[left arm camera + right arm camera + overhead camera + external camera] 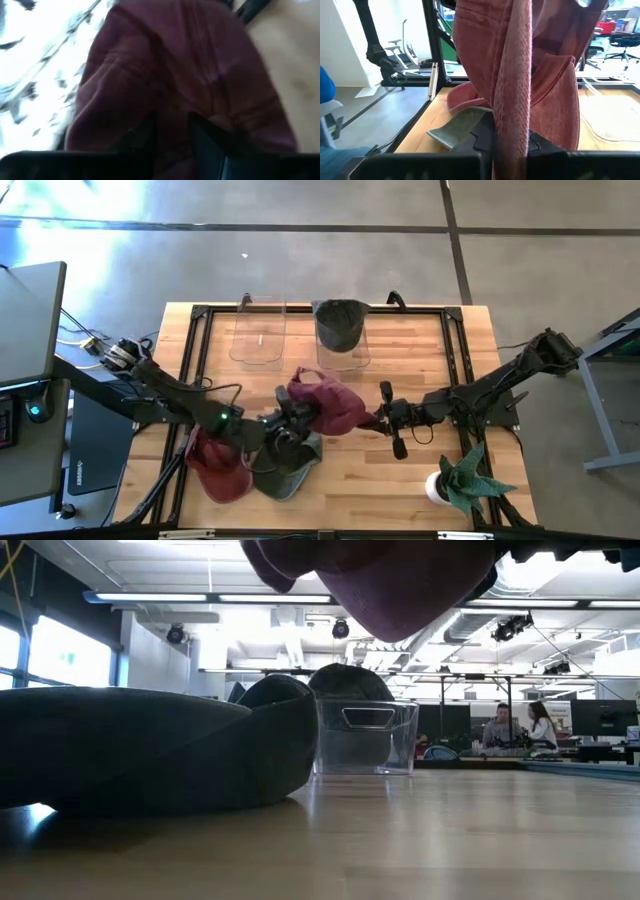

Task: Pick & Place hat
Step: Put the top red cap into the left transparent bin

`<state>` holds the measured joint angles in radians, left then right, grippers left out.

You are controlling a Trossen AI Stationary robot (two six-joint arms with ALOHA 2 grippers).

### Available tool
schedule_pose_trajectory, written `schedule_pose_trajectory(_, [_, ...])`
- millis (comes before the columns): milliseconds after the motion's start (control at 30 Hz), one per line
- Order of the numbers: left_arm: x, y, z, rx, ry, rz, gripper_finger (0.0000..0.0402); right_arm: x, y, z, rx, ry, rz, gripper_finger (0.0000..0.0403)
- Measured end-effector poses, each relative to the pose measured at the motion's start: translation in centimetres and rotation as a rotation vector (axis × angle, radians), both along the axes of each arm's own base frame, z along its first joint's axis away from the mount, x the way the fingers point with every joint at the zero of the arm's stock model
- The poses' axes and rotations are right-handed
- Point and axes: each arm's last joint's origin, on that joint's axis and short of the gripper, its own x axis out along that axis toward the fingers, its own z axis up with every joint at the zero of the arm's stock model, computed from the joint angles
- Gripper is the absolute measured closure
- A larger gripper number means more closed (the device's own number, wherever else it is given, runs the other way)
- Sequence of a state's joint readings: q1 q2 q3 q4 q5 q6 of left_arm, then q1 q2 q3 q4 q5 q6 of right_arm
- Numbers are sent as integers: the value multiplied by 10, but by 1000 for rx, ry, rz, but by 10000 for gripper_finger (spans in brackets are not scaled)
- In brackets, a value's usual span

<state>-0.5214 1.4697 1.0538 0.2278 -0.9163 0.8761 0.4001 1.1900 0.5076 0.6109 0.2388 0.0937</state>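
Right wrist view: right tool (512, 145) clamping maroon hat (520, 75).

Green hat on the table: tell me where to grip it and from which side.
Take the green hat by its flat brim, which sticks out past the crown, coming down from above on its near side; the left gripper and maroon hat crowd the far side.

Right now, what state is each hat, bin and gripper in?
Maroon hat: lifted off the table, held by the right gripper.
Red hat: lying on the table.
Grey hat: lying on the table.
Dark hat: sitting in the right bin.
Left bin: empty.
Left gripper: part open at maroon hat.
Right gripper: shut on maroon hat.
Plant: upright.
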Motion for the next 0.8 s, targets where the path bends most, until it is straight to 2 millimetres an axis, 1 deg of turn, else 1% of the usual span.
schedule_pose_trajectory(100, [-7,12,7,-127,40,-135,298,0,0,0,1,1,14,385])
schedule_pose_trajectory(200, [-14,27,14,-295,96,-320,298,0,0,0,-2,3,15,392])
schedule_pose_trajectory(267, [-16,37,23,-386,82,-434,298,0,1,0,-5,1,15,393])
schedule_pose_trajectory(333, [-20,43,31,-433,52,-463,298,0,1,0,-2,0,14,390])
schedule_pose_trajectory(467, [-32,48,47,-480,-54,-354,298,0,0,0,3,1,9,380])
schedule_pose_trajectory(567, [-41,43,48,-485,-75,-248,298,0,0,0,2,0,-1,381])
schedule_pose_trajectory(667, [-46,33,47,-445,-126,-108,302,0,0,0,-8,-2,-1,390])
schedule_pose_trajectory(733, [-42,30,42,-407,-128,-28,312,0,0,0,-13,-3,-1,394])
schedule_pose_trajectory(800, [-30,33,33,-374,-115,25,327,0,0,1,-13,-3,4,394])
